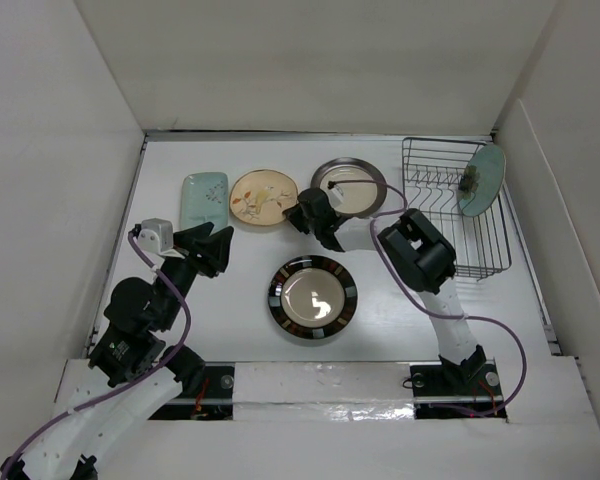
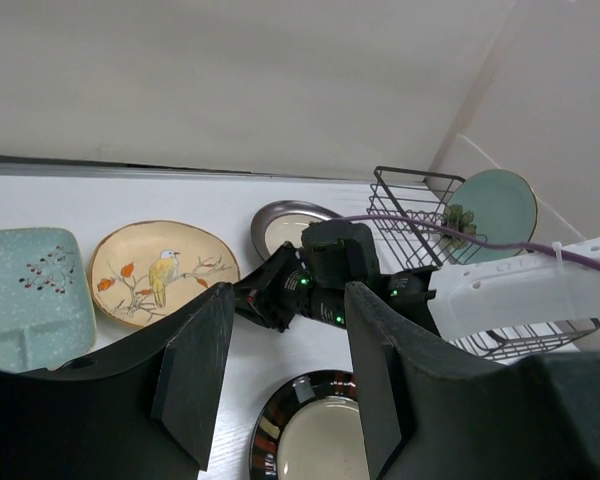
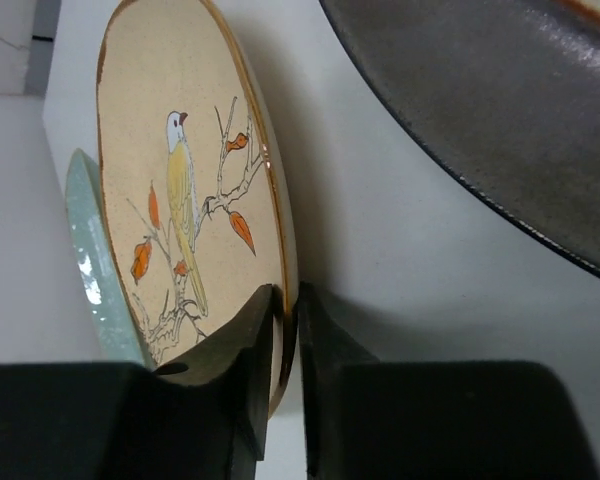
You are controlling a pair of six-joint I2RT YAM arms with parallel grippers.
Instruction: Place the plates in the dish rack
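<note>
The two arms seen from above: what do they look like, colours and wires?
The left arm and right arm are chunky black jointed segments with white sections near their bases. A purple cable loops along each. The left tool and right tool each have two flat black fingers.

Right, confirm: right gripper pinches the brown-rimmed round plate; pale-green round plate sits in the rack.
Yes: the right wrist view shows the right gripper pinching the cream-yellow bird-painted round plate. The pale-green round plate sits in the dark wire rack.
</note>
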